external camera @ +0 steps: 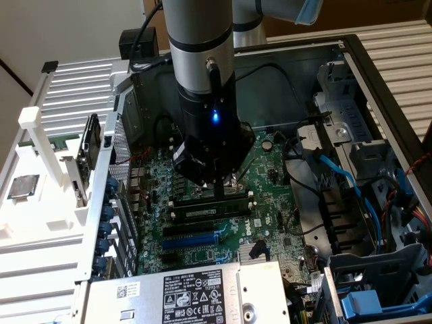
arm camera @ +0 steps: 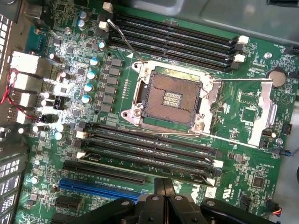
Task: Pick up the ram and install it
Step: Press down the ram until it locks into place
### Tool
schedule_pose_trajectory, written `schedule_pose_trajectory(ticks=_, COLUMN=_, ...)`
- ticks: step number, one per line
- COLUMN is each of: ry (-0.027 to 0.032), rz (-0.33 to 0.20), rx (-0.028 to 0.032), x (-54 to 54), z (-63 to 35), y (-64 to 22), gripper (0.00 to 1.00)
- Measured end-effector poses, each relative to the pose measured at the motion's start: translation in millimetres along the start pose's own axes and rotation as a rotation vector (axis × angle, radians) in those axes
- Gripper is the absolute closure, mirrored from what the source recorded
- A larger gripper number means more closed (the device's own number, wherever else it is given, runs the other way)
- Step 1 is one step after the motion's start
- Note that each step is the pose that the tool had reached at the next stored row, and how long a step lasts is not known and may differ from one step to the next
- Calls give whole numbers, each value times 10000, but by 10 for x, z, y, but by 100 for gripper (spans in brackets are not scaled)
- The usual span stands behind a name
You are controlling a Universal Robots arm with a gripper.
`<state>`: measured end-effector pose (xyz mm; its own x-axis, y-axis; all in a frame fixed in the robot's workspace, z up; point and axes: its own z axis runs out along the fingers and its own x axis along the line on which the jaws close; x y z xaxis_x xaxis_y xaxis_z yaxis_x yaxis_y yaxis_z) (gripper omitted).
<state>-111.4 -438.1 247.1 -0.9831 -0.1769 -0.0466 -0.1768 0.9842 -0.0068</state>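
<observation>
Exterior view shows you the ram (external camera: 208,211) seated lengthwise in a slot (external camera: 210,200) on the motherboard (external camera: 202,256), so installation looks done or nearly so. Just beyond it, the gripper (external camera: 217,187) hangs right over the stick; you cannot tell its finger state. Farther back stands the case wall (external camera: 283,61).

A robot arm's end effector (external camera: 223,185) hovers low over the green motherboard (external camera: 202,253) inside an open computer case (external camera: 364,61), just above a ram (external camera: 209,210) seated in its slot.
</observation>
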Motion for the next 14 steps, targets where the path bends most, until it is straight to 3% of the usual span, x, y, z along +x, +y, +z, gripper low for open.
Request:
schedule_pose_trajectory(ticks=8, ry=6, rz=917, rx=42, x=0, z=0, y=0, gripper=89)
schedule_pose_trajectory(ticks=14, ry=6, rz=988, rx=45, x=0, z=0, y=0, gripper=89)
